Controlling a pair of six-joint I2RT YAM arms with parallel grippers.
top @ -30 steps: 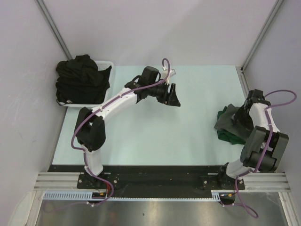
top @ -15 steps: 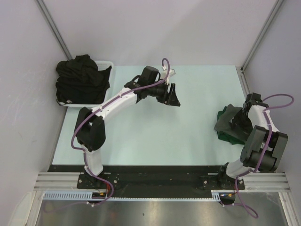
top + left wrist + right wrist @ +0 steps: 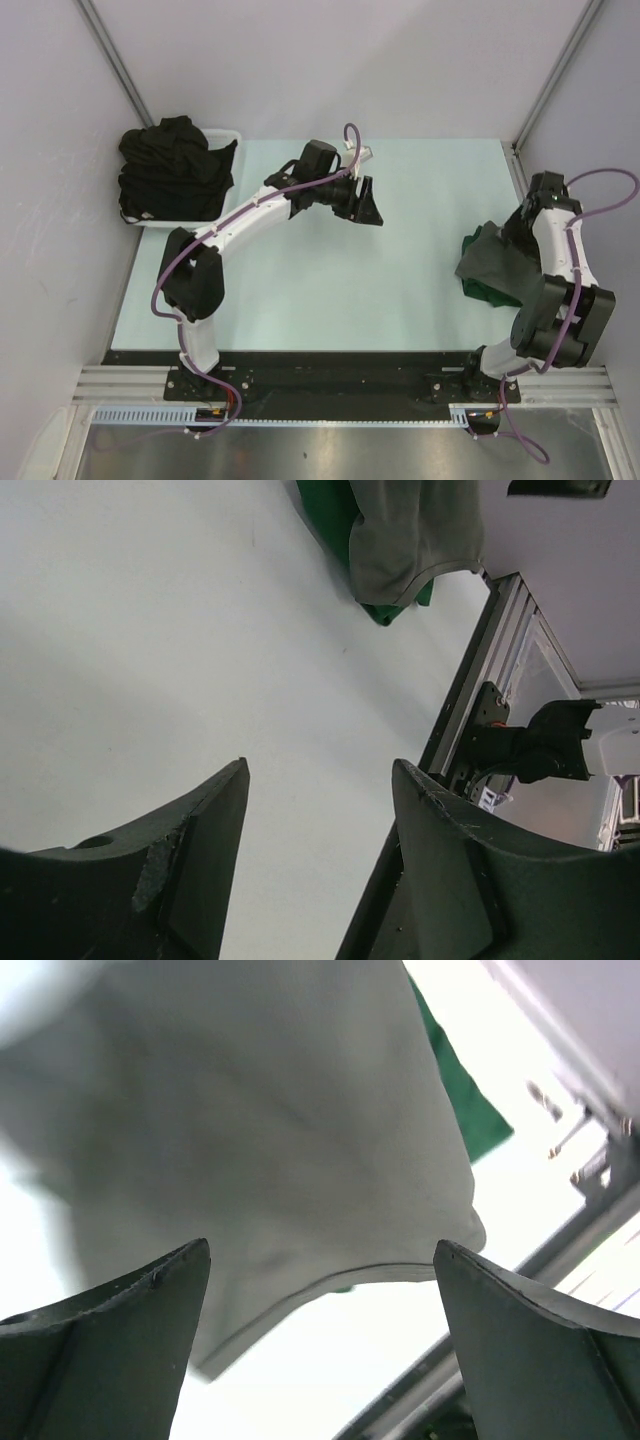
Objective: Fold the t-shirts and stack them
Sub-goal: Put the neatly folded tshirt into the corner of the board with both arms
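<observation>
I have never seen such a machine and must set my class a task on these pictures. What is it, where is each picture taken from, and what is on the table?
Two robot arms are bolted at the table's near edge, each ending in a two-finger gripper. The overhead picture looks down from above and behind them. The other two come from cameras on each wrist, showing that arm's fingers. On the table a grey t-shirt lies over a green t-shirt at the right. A white basket at the far left holds black t-shirts. The left gripper is open above the table, and the right gripper is open above the grey t-shirt. Neither holds anything.
</observation>
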